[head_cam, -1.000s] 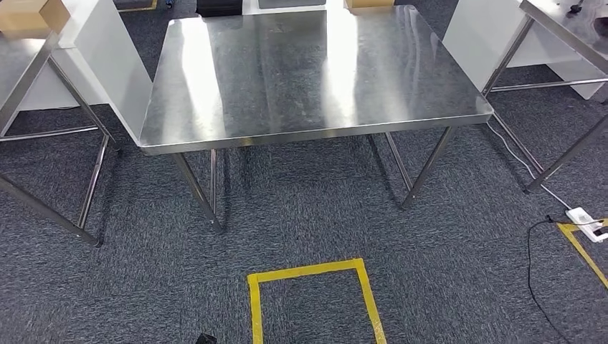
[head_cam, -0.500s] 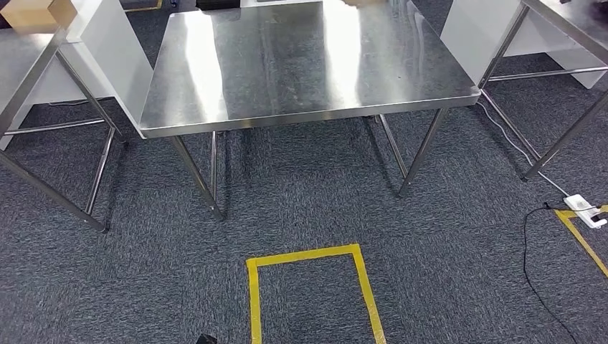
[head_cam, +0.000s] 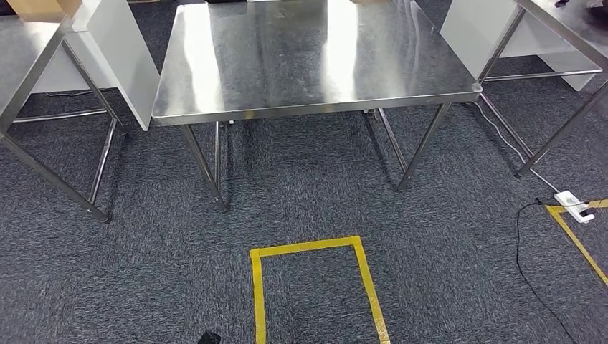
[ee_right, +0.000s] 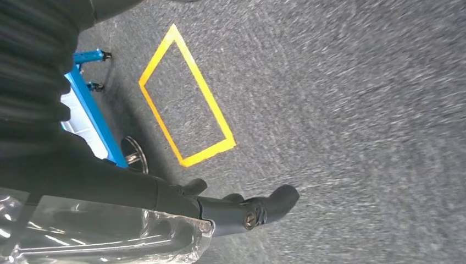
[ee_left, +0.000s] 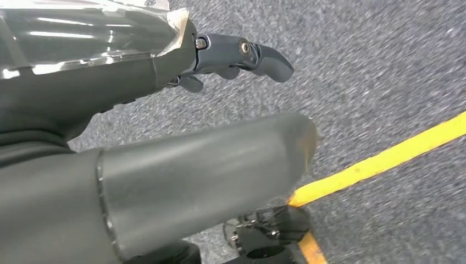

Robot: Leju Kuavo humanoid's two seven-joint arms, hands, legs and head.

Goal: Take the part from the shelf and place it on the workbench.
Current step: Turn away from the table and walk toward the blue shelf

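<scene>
Part location cannot be told. Steel workbench (head_cam: 315, 64) stands straight ahead across grey carpet. Left hand (ee_left: 181, 115) and right hand (ee_right: 220, 212) hang low over the floor, fingers loosely apart, holding nothing, neither nearer.

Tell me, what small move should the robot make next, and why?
Probably a short step further back, away from the yellow tape box. It lies on the carpet just ahead, before the steel table, which looks too far to reach.
</scene>
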